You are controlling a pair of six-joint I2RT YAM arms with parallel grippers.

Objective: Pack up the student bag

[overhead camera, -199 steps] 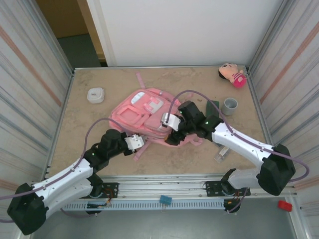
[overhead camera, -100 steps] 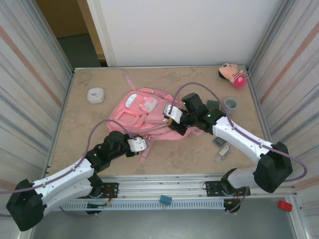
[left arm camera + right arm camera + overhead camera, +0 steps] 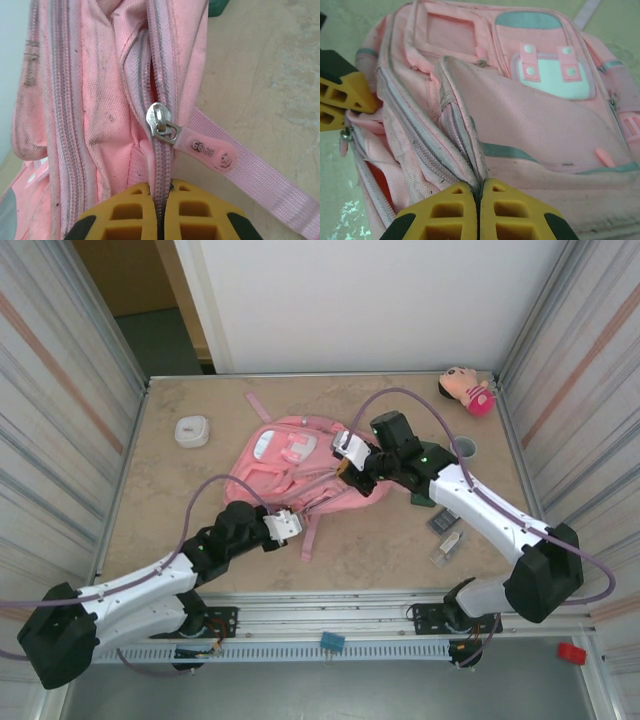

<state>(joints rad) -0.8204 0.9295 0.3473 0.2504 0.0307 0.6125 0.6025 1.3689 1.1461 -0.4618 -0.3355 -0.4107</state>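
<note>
Beige tabletop (image 3: 165,495) holds student bag (image 3: 290,465); L wrist view adds zipper pull (image 3: 209,150).

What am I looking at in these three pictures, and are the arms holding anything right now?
Two robot arms are bolted at the near edge of the table. The wide picture looks down from above and behind them; the other two come from a camera on each wrist, with yellow fingertips at the bottom. The left gripper is shut on the student bag by its zipper; the right gripper is shut on a fold of its fabric. Also on the table: a white box, a plush doll and a grey cup.
</note>
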